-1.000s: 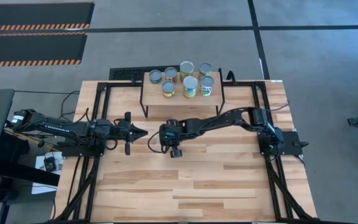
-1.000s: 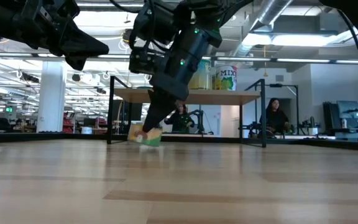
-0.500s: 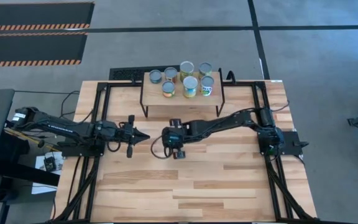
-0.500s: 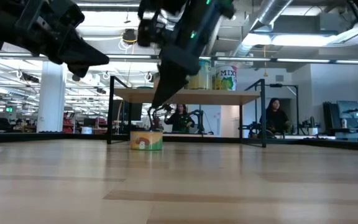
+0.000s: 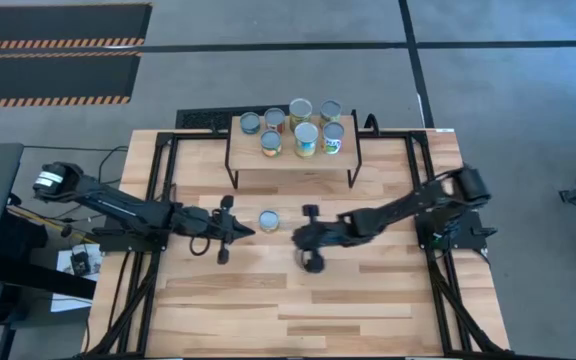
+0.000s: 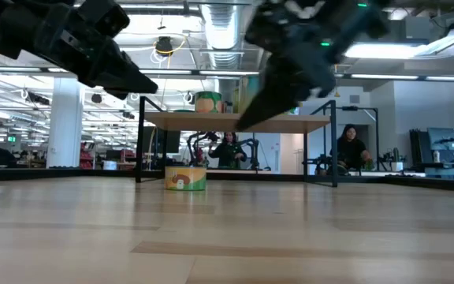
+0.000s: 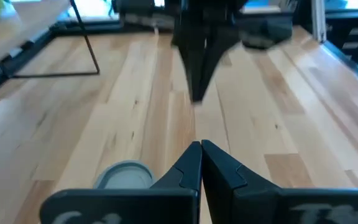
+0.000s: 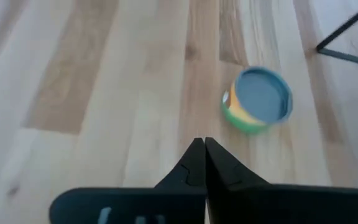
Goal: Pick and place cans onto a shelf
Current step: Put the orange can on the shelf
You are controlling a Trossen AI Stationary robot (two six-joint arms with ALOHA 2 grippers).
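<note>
Grey floor surrounds the plank worktop (image 5: 368, 300). From above, seven cans (image 5: 305, 139) sit on the shelf (image 5: 288, 160) at the far edge; one can (image 5: 268, 220) stands mid-worktop between the left tool (image 5: 248, 232) and right tool (image 5: 296, 237). Both wrist views show each tool clenched on nothing.

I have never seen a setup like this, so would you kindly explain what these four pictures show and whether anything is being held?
These are two dark robot arms at a wood-plank table. One camera looks straight down, one sits at tabletop height, and one rides on each wrist. A small light-wood shelf on thin black legs carries seven small tins. One more green-and-yellow tin with a silvery top stands alone on the table. The left gripper and the right gripper flank it, both shut and empty. Nothing is held.
</note>
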